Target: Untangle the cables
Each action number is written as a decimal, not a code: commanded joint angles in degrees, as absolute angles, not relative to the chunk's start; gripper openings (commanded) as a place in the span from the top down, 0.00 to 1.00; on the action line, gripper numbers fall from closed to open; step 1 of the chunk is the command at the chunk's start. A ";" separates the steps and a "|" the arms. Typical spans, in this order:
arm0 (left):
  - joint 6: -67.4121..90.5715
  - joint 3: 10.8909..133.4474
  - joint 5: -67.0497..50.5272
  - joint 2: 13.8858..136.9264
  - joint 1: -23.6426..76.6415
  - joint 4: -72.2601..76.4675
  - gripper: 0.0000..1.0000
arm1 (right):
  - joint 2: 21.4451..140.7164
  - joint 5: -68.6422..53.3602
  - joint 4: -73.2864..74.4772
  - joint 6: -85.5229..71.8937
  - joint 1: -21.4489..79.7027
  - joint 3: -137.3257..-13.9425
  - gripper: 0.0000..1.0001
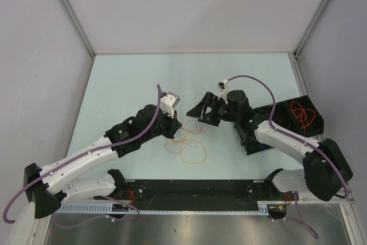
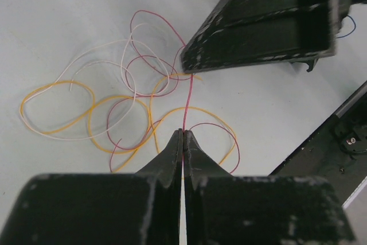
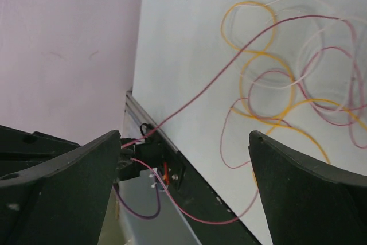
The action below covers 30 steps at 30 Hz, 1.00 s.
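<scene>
**One red wire pinched, most of the heap left to sort**

Part of the job looks done. A few orange, red and blue wires point(image 1: 302, 116) lie by themselves in the black tray point(image 1: 314, 107), at 3 o'clock from the middle of the desk point(image 1: 143, 78). The rest of the cables point(image 2: 135, 93) make one loose heap on the desk, with orange, pale and dark red loops crossing each other many times. By my reading, most of the sorting is not yet done.

The left claw point(image 2: 183, 135) is closed tight on a thin red wire point(image 2: 190, 93). In the left wrist view the wire runs from the claw's tips straight toward 12 o'clock, then goes out of sight behind the right claw. The heap spreads from 9 to 12 o'clock of those tips, close by, and only that one strand is gripped.

The right claw point(image 3: 184, 136) stands wide open and holds nothing. In its own view the heap lies at 1 to 2 o'clock. From overhead the heap sits at about 6 o'clock of the right claw and about 5 o'clock of the left.
</scene>
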State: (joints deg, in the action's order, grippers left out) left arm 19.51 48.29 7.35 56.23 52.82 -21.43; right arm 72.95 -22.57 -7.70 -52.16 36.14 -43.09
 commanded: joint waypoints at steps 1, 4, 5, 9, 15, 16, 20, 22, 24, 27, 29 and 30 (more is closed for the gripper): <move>20.39 47.99 5.45 56.07 53.09 -17.93 1.00 | 77.25 -25.22 -18.36 -58.36 39.02 -45.35 0.05; 20.39 47.90 5.45 56.34 53.09 -17.75 1.00 | 79.19 -24.96 -20.56 -59.24 39.81 -46.32 0.19; 20.48 47.99 5.36 56.42 53.09 -17.75 0.99 | 79.80 -24.79 -20.65 -59.59 39.90 -46.49 0.26; 20.48 47.90 5.10 56.42 53.09 -17.49 1.00 | 80.16 -23.91 -20.66 -59.33 39.90 -47.37 0.48; 20.57 47.90 4.92 56.60 53.09 -17.75 0.97 | 79.63 -23.12 -19.34 -58.71 39.90 -47.64 1.00; 20.83 47.99 4.92 56.60 53.09 -17.84 0.84 | 79.54 -23.20 -18.99 -58.28 39.82 -47.81 1.00; 23.81 49.39 3.97 53.80 53.09 -17.93 0.06 | 77.09 -22.24 -13.64 -54.76 38.24 -50.09 1.00; 26.96 50.09 3.08 51.95 53.17 -16.00 0.00 | 74.81 -20.48 -8.37 -51.09 36.74 -53.15 1.00; 29.34 52.11 2.46 50.02 53.09 -14.33 0.00 | 73.57 -18.12 -2.15 -48.18 35.69 -55.88 1.00; 34.96 54.49 -2.17 47.56 53.09 -8.81 0.00 | 71.81 -14.96 6.55 -42.90 34.72 -62.65 1.00; 37.34 55.63 -5.00 46.32 53.09 -2.24 0.00 | 70.49 -13.11 10.00 -40.00 34.19 -66.94 1.00; 38.83 55.98 -6.84 45.88 53.09 -0.28 0.00 | 70.31 -11.88 12.89 -39.12 33.84 -68.36 1.00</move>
